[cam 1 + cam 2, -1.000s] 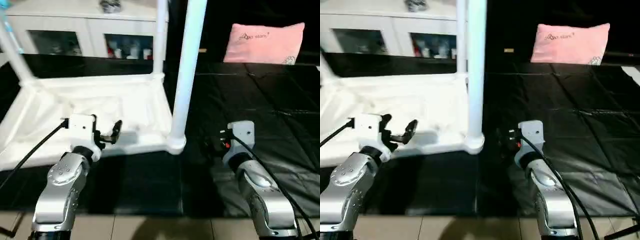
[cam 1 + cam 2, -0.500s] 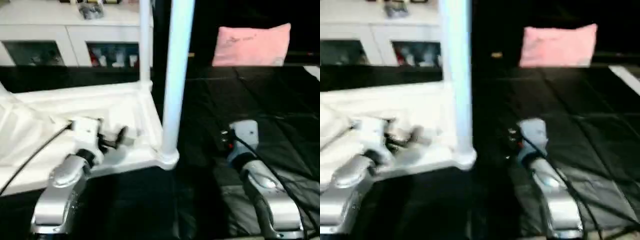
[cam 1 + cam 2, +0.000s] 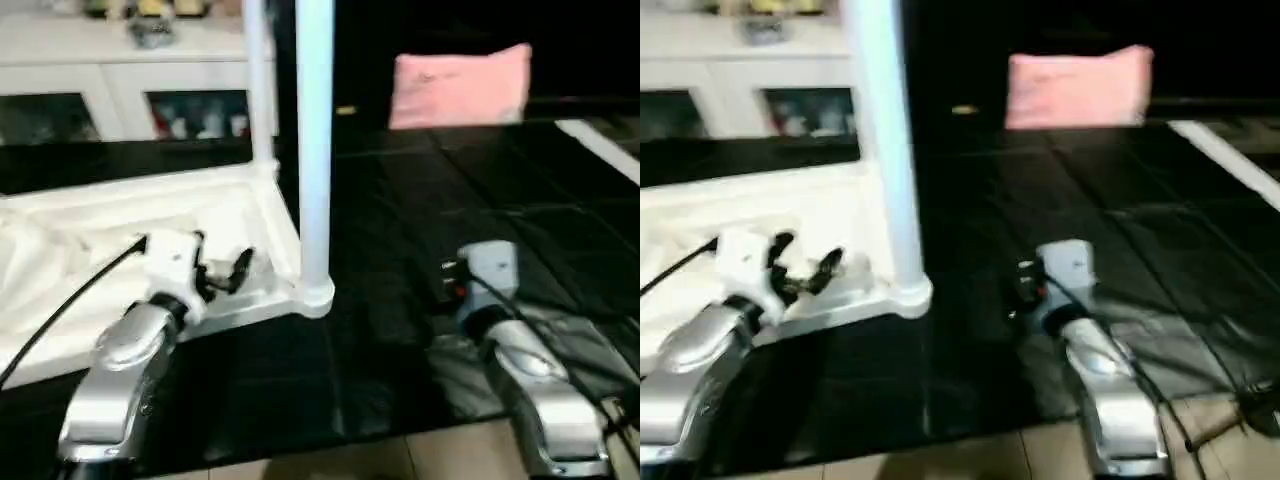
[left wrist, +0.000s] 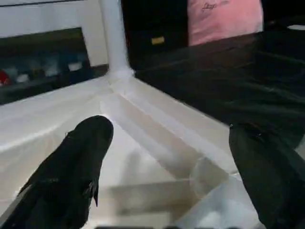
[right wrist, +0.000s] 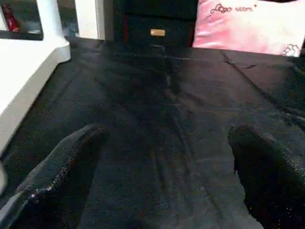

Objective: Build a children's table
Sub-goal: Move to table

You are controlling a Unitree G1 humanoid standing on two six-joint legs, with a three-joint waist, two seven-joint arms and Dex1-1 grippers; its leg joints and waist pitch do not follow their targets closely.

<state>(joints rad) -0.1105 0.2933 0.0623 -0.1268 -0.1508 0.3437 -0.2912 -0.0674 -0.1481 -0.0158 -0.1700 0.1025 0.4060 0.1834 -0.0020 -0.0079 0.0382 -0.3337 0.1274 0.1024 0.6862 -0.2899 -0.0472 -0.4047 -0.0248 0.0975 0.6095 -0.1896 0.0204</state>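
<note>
The children's table lies upside down on a black mat: its white tabletop [image 3: 120,215] shows the underside, with white legs standing up from the near right corner [image 3: 314,150] and the far right corner [image 3: 258,90]. My left gripper [image 3: 222,270] hovers open over the tabletop's near right part, just left of the near leg; in the left wrist view its black fingers [image 4: 78,162] spread wide above the white rim [image 4: 157,129], holding nothing. My right gripper [image 5: 167,176] is open over the bare black mat [image 5: 162,95], right of the table, its wrist [image 3: 485,270] well clear of the leg.
A white glass-door cabinet [image 3: 120,90] stands behind the table. A pink pillow [image 3: 460,85] lies at the back right of the mat. Pale floor tiles [image 3: 420,460] run along the mat's near edge, with a white strip [image 3: 600,150] at the far right.
The head camera has swung to the right, so the whole scene has slid left. Both arms have swung right with it and the table keeps its place; both grippers stay open.
</note>
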